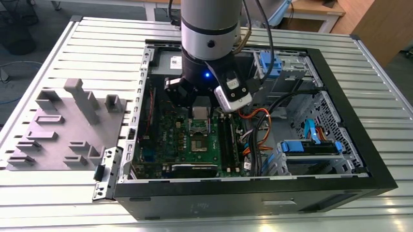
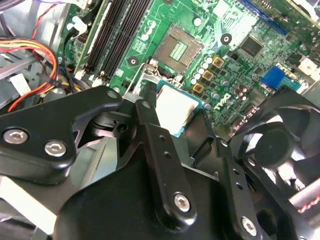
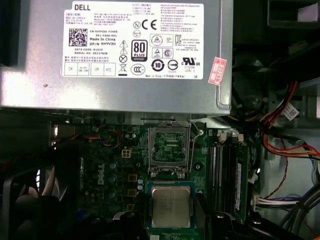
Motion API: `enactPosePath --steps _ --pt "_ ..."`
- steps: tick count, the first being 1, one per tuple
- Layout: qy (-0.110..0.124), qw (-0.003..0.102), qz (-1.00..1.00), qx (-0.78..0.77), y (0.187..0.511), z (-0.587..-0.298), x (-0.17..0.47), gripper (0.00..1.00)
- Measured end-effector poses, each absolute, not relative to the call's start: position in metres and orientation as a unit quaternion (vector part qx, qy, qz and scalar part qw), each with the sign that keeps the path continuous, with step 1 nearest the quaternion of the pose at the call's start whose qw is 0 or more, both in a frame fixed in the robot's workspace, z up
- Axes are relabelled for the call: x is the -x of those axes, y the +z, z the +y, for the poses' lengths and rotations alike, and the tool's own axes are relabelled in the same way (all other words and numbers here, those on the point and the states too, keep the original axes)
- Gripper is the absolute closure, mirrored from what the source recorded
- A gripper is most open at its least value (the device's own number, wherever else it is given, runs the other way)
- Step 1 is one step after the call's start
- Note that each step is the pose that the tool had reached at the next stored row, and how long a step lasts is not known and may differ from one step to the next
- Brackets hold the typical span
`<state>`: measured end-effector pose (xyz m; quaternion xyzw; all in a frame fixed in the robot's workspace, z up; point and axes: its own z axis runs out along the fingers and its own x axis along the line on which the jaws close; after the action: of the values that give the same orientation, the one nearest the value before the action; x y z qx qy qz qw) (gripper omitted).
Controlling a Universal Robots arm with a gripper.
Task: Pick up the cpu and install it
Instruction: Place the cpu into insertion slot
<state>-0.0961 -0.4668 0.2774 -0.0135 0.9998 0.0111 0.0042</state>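
Jaws pinch the cpu (image 3: 171, 206) flat, above the board (image 3: 107, 175); we see the socket's open frame (image 3: 170, 145) just beside it, twd the grey box (image 3: 125, 95) – cpu not in yet.

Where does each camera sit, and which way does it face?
Exterior view: off the arm, high up, looking down into the open computer case; the arm and gripper show.
First wrist view: at the wrist, facing the socket's open frame and the grey labelled box; fingertips show.
Second wrist view: at the wrist, looking along the black fingers to the motherboard.
Both wrist views share the cpu and socket frame.
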Motion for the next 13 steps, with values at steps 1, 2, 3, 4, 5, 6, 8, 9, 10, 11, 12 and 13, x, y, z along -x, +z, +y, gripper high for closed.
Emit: enactPosePath --steps 1,2,3,4,5,6,8,9,10,11,12,13 --pt "0.011 0.004 1.000 0.013 0.276 -0.468 0.096 0.53" --pt "0.011 0.004 1.000 0.013 0.274 -0.468 0.096 0.53" --pt "0.011 0.004 1.000 0.012 0.272 -0.469 0.097 0.53" --pt "0.011 0.004 1.000 0.011 0.270 -0.470 0.097 0.53" --pt "0.011 0.004 1.000 0.010 0.268 -0.471 0.097 0.53" --pt "0.011 0.004 1.000 0.009 0.267 -0.472 0.097 0.53" --pt "0.011 0.004 1.000 0.007 0.263 -0.475 0.097 0.53" --pt "0.011 0.004 1.000 0.005 0.261 -0.477 0.097 0.53" --pt "0.011 0.004 1.000 0.004 0.259 -0.478 0.097 0.53" --pt "0.011 0.004 1.000 0.003 0.258 -0.480 0.098 0.53" --pt "0.011 0.004 1.000 0.002 0.256 -0.482 0.098 0.53" --pt "0.011 0.004 1.000 0.001 0.254 -0.483 0.098 0.53"
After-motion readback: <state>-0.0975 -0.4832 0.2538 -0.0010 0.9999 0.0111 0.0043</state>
